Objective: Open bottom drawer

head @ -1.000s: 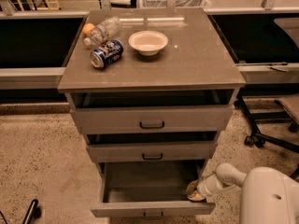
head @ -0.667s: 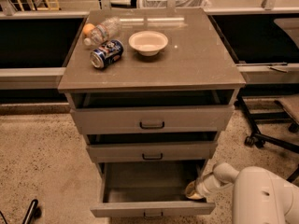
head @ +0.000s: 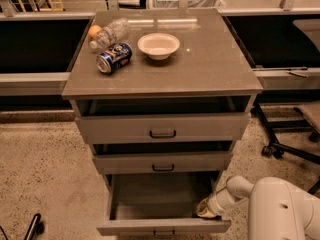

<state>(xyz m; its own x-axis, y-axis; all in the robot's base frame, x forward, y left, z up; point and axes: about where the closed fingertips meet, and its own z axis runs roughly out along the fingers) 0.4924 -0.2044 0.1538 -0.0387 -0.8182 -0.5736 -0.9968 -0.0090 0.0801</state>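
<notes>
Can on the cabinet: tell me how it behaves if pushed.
The can lies on its side, so it would probably roll. On the smooth top it may also slide. The tool sits down in the open bottom drawer.

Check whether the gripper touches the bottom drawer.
Yes. In the camera view the gripper sits in the bottom drawer at its right front corner.

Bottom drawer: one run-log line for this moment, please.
bottom drawer: pulled out | gripper: inside its right front corner | task: drawer looks open
</notes>
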